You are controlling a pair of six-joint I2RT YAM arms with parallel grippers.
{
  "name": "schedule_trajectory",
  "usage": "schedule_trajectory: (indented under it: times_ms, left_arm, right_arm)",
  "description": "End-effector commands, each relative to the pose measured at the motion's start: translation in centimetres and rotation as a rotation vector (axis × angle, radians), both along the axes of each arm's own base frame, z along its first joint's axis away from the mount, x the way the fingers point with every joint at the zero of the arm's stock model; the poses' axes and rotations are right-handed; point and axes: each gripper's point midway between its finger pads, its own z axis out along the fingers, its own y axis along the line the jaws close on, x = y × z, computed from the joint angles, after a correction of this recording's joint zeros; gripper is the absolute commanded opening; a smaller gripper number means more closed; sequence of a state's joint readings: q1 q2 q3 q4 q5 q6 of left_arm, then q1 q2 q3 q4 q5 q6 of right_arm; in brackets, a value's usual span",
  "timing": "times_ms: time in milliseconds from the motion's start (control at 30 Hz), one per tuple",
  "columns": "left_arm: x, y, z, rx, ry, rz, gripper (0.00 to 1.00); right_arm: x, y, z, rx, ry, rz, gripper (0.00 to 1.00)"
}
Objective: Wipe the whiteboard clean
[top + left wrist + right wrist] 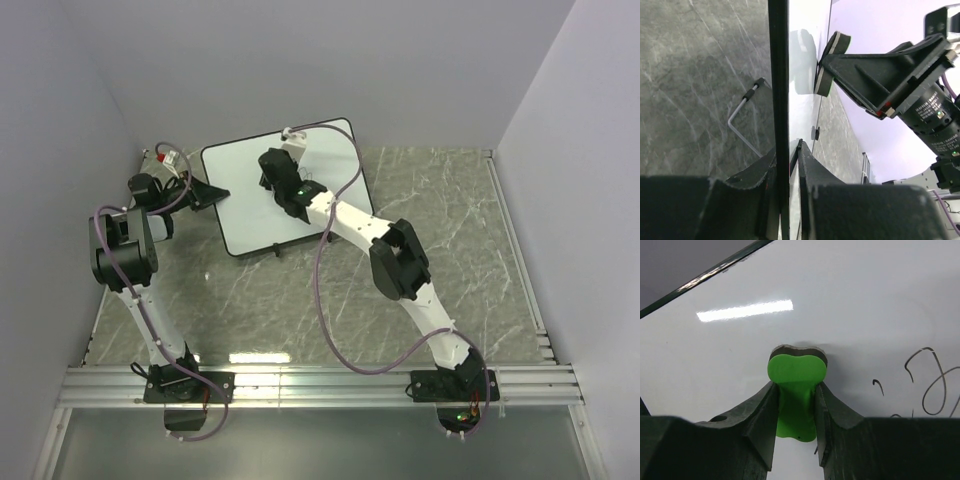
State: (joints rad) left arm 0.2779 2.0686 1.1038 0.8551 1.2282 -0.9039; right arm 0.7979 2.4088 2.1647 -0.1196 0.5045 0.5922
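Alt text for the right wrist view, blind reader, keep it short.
The right gripper is shut on a green plastic eraser, its dark pad pressed against the glossy white whiteboard. Dark handwritten scribbles sit at the right edge; the board's thin black frame crosses the upper left corner.

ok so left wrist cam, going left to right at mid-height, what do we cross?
Marble table → bent metal rod → whiteboard, its black frame edge first and then the white face → eraser pressed to that face → right gripper holding it. The left gripper straddles the frame at the bottom, so it is left out.
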Motion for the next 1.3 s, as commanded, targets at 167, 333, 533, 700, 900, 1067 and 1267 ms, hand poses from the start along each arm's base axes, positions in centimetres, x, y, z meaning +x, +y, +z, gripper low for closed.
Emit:
schedule_trajectory:
  times_ms: [167, 333, 533, 700, 900, 1067, 1267]
  left_arm:
    - [0.4, 1.0, 1.1, 0.010, -0.075, 0.001, 0.00]
    - [0.3, 1.1, 1.1, 0.017, -0.077, 0.004, 0.00]
    - [0.3, 0.9, 1.6, 0.027, -0.090, 0.002, 0.00]
    - [0.2, 0.8, 1.9, 0.044, -0.099, -0.002, 0.00]
    - [-0.1, 0.4, 2.1, 0.063, -0.100, -0.009, 0.00]
    - [-0.1, 0.4, 2.1, 0.076, -0.102, -0.006, 0.00]
    - [0.0, 0.5, 2.4, 0.087, -0.108, -0.004, 0.00]
  right_arm:
    - [-4.2, -6.1, -5.8, -0.034, 0.278, -0.121, 0.00]
    - [-7.2, -6.8, -8.4, -0.008, 0.363, -0.137, 0.00]
    - [-5.9, -3.5, -6.7, 0.055, 0.320, -0.098, 0.00]
    - [-2.7, -0.1, -3.8, 0.131, 0.215, -0.097, 0.00]
    - [1.5, 0.4, 1.8, 0.185, 0.013, -0.145, 0.00]
    - [2.0, -3.8, -0.4, 0.099, 0.078, -0.237, 0.00]
    - [-2.1, -7.9, -3.4, -0.016, 0.206, -0.300, 0.00]
